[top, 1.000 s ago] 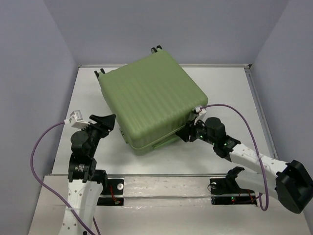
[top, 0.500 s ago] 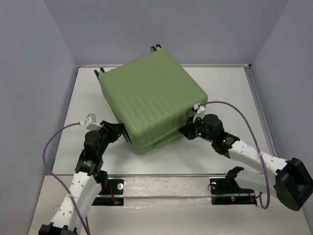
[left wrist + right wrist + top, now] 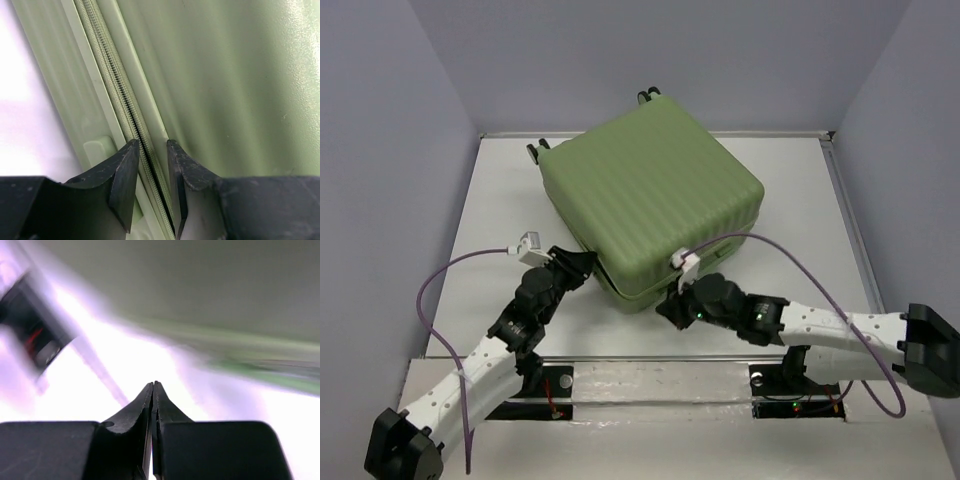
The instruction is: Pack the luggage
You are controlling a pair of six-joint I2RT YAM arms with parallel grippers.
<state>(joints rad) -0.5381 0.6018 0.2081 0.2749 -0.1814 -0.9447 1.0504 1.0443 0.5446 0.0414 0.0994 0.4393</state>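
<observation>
Closed luggage (image 3: 650, 195) lay flat mid-table (image 3: 790, 190), wheels far; left pincer (image 3: 151, 145) narrowly apart astride its zipper (image 3: 107, 85) near-left, right pincer (image 3: 154, 385) pressed together, empty, at near corner; likely zip-up step, next needed the slider found.

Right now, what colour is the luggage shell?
The luggage is light green, ribbed; top external view.

Luggage (image 3: 655, 195) at table (image 3: 795, 195) centre, side gaps
</observation>
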